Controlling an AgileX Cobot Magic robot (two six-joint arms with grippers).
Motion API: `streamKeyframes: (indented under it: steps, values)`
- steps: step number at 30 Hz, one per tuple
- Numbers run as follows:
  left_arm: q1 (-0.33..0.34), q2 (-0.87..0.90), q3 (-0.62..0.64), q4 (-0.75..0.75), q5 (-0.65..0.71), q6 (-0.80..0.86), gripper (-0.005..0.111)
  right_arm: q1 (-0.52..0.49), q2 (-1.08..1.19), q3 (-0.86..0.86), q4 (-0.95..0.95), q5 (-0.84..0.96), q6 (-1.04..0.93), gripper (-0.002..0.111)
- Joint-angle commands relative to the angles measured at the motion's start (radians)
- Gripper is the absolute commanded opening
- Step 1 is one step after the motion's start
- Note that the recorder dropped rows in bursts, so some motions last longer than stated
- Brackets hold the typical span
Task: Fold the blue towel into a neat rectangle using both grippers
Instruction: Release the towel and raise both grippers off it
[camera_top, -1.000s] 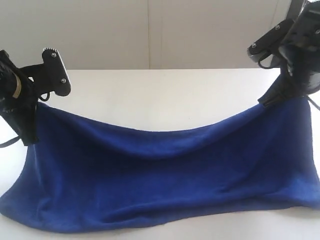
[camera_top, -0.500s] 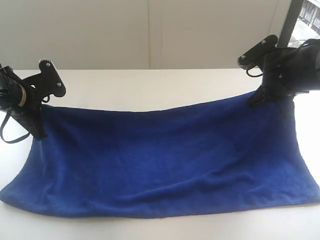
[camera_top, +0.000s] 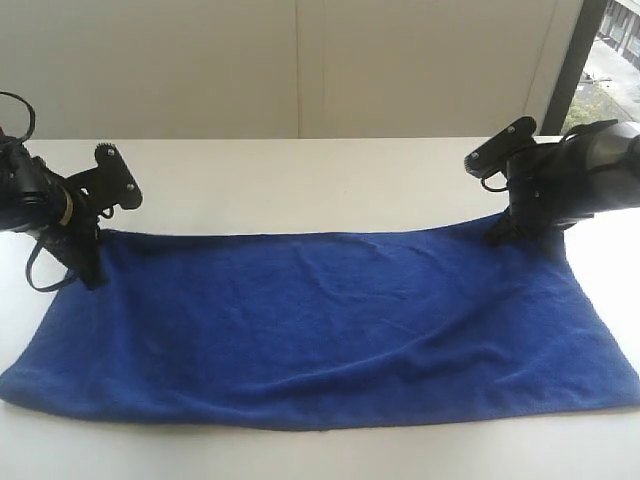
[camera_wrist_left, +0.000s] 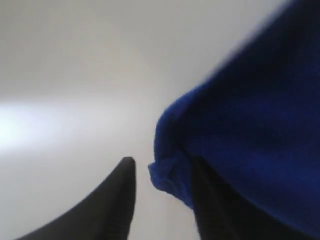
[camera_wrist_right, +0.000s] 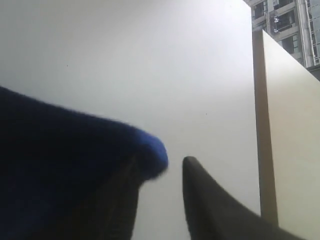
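The blue towel lies spread as a wide folded strip on the white table. My left gripper sits at its far left corner, my right gripper at its far right corner. In the left wrist view the left gripper is open; the towel's bunched corner lies against one finger, apart from the other finger. In the right wrist view the right gripper is open too, with the towel draped over one finger and bare table in the gap.
A pale wall rises behind the table. A dark window frame stands at the far right. The table's edge and a beige panel show in the right wrist view.
Both grippers have come down toward the table with the towel's far edge. The towel, which hung sagging between them, now lies flat and stretched out.
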Motion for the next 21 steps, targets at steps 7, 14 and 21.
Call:
streamKeyframes:
  steps: [7, 14, 21]
  values:
    - [0.003, -0.065, -0.061, 0.001, 0.140, -0.107, 0.058, -0.005, -0.085, 0.000, -0.022, 0.090, 0.032, 0.052]
    - [0.001, -0.236, -0.065, -0.115, 0.133, -0.123, 0.058, -0.005, -0.257, 0.000, 0.087, 0.033, 0.001, 0.052]
    - [-0.046, -0.389, -0.065, -0.381, 0.313, -0.105, 0.044, -0.005, -0.405, 0.000, 0.601, -0.068, -0.428, 0.052]
